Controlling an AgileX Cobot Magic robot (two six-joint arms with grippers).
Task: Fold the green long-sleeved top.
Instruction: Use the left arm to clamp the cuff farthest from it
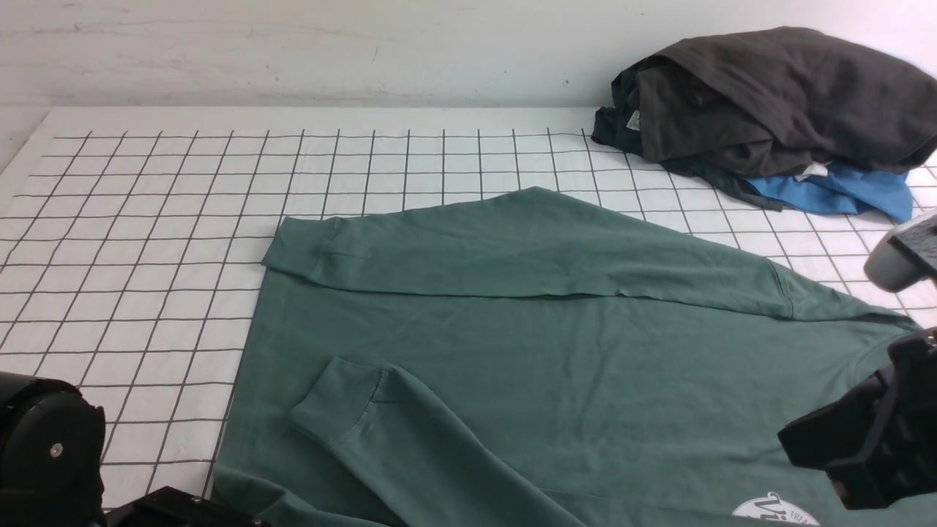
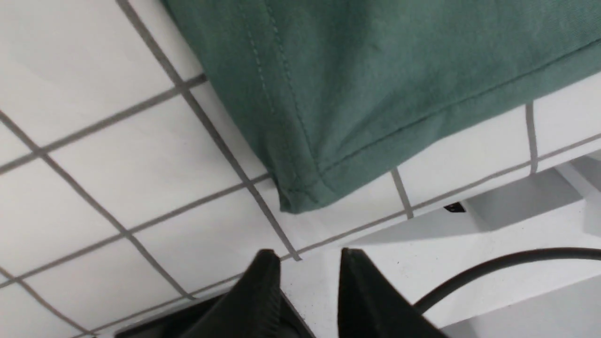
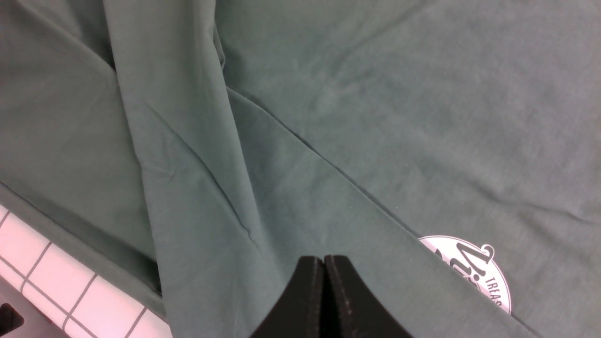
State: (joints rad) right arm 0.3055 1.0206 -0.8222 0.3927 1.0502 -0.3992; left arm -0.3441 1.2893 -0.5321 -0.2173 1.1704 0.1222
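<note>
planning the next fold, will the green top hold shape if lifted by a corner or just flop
Probably flops: the top lies flat with soft creases, so a lifted corner would likely drape. Its folded-in sleeves look loose and may slide off. Pushed, it would likely bunch on the mat rather than glide.

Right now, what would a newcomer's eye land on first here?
The green long-sleeved top spreads over the gridded table, both sleeves folded across its body, its white logo at the near right. In the far right corner a dark charcoal garment lies heaped on a bright blue garment.
</note>
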